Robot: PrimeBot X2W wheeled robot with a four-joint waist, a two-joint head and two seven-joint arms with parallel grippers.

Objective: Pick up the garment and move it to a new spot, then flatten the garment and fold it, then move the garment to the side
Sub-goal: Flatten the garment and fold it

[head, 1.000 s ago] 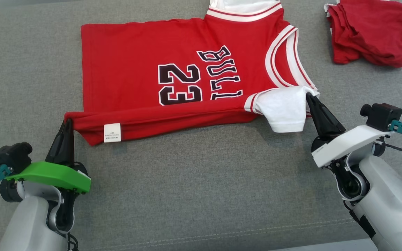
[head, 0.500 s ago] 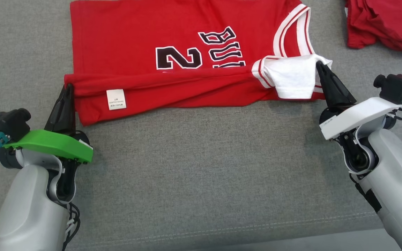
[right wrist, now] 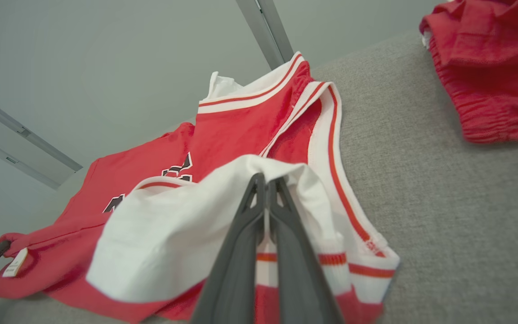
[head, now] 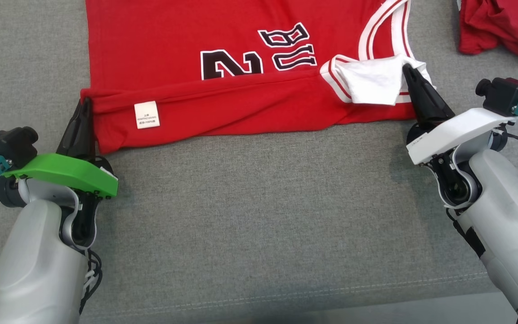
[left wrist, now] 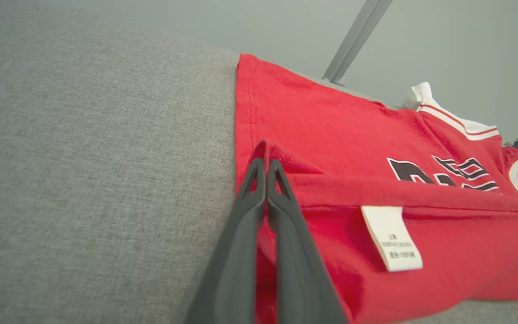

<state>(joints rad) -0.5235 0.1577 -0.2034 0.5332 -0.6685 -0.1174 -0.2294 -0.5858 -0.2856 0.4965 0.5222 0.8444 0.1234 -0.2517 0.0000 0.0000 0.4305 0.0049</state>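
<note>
**Folding the near edge farther across the jersey**

Both grippers have carried the fold onward. A second ago the black "23" showed whole; now the flap hides the 3 and half the 2, though the head camera has tilted too. The left gripper (head: 85,104) is clamped narrow on the hem corner of the red sleeveless basketball jersey (head: 173,45). The right gripper (head: 406,70) is pinched on its white armhole lining (head: 369,80). Beyond both fingertips the jersey lies flat on the grey upholstered surface (head: 259,216). A crumpled red garment (head: 504,27) sits well beyond the right gripper, on its outer side. The first lengthwise fold looks nearly laid.
</note>
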